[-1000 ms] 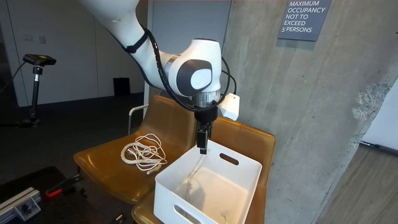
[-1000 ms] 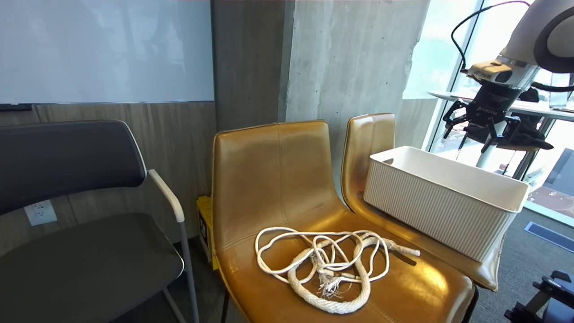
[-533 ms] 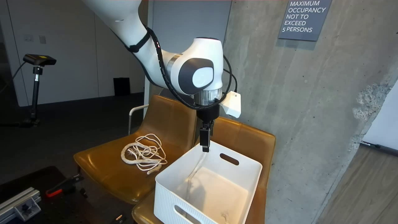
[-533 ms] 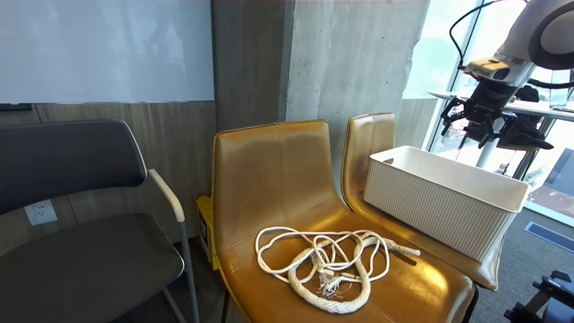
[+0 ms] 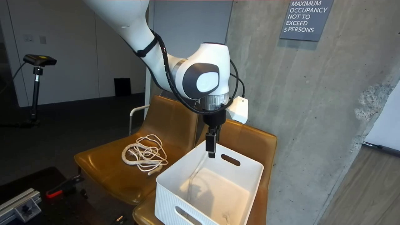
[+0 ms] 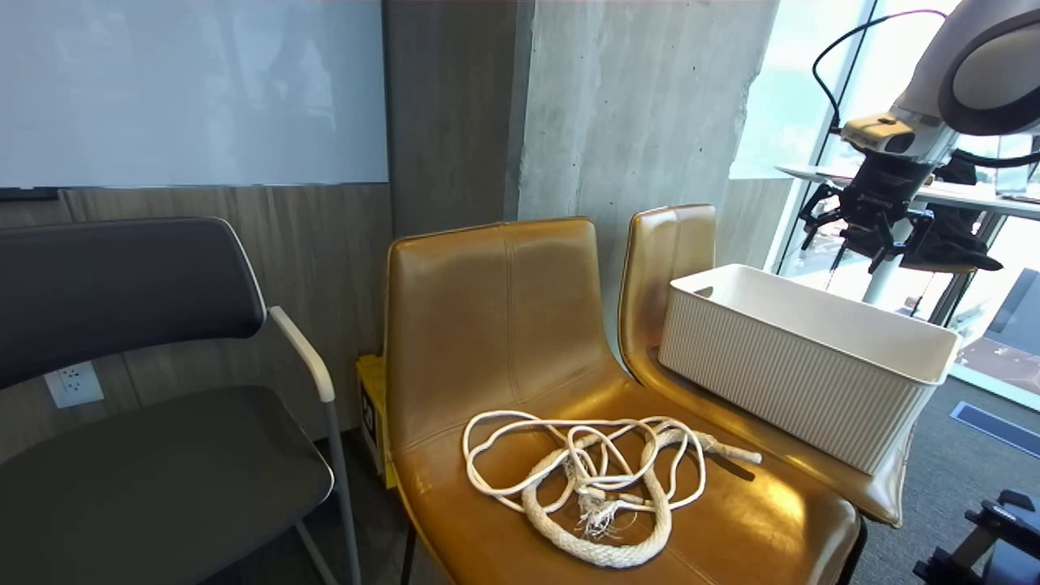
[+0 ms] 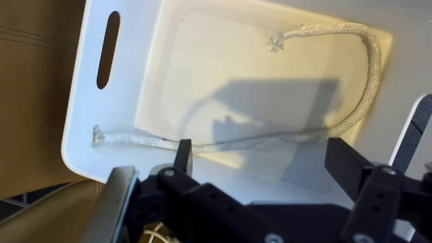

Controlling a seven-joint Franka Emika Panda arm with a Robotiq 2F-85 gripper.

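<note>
While the claw (image 7: 260, 148) hangs above the bin (image 6: 780, 382), its fingers (image 7: 184, 153) stand spread wide with nothing gripped between them. The rope (image 7: 373, 64) lies below, inside the bin: in the wrist view one frayed end rests on the base, the body curves round near an end wall, and a long stretch runs beside a side wall until the other frayed end leans up the wall with the slot (image 7: 108, 50). The bin rests on a chair (image 6: 668, 276); a cord tangle (image 6: 591, 492) lies on the next chair (image 6: 491, 317).

By its look, the rope is light and pliable, with enough body to hold its curve and prop one end up. The braided sheath looks smooth, perhaps a little slick, so it likely wants a firm squeeze; the frayed ends seem the only delicate parts and might shed strands. The long stretch looks the best place to take hold, but the fingers are spaced along it, not across it, so a grip there would want the wrist turned. The curve runs more squarely across their closing line, though it sits close to the wall, leaving little room for a finger.
</note>
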